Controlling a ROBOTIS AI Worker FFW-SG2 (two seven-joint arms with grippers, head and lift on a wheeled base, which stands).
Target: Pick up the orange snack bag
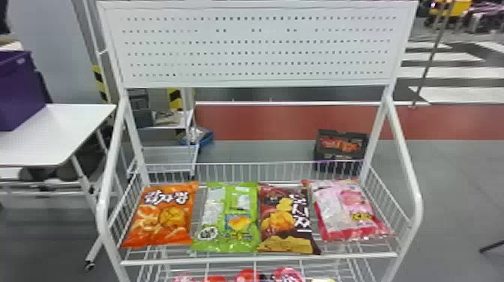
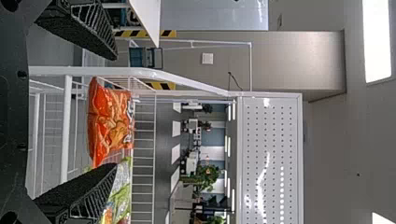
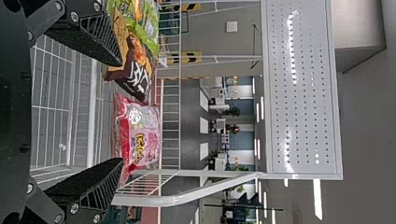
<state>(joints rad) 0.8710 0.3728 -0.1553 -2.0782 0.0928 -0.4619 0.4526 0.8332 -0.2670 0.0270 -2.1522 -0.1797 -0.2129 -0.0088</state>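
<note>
The orange snack bag (image 1: 161,215) lies flat at the left end of the rack's upper basket. In the left wrist view the same orange bag (image 2: 109,122) shows beyond the spread fingers of my left gripper (image 2: 114,112), which is open, holds nothing and stands apart from it. My right gripper (image 3: 122,112) is open too, with nothing between its fingers; farther off lies the pink bag (image 3: 140,135), with the brown bag beside it.
Right of the orange bag lie a green bag (image 1: 228,217), a brown bag (image 1: 287,221) and a pink bag (image 1: 350,210). The basket's front rail (image 1: 258,258) and the rack's side tubes (image 1: 408,161) border them. A white table (image 1: 48,138) stands at left.
</note>
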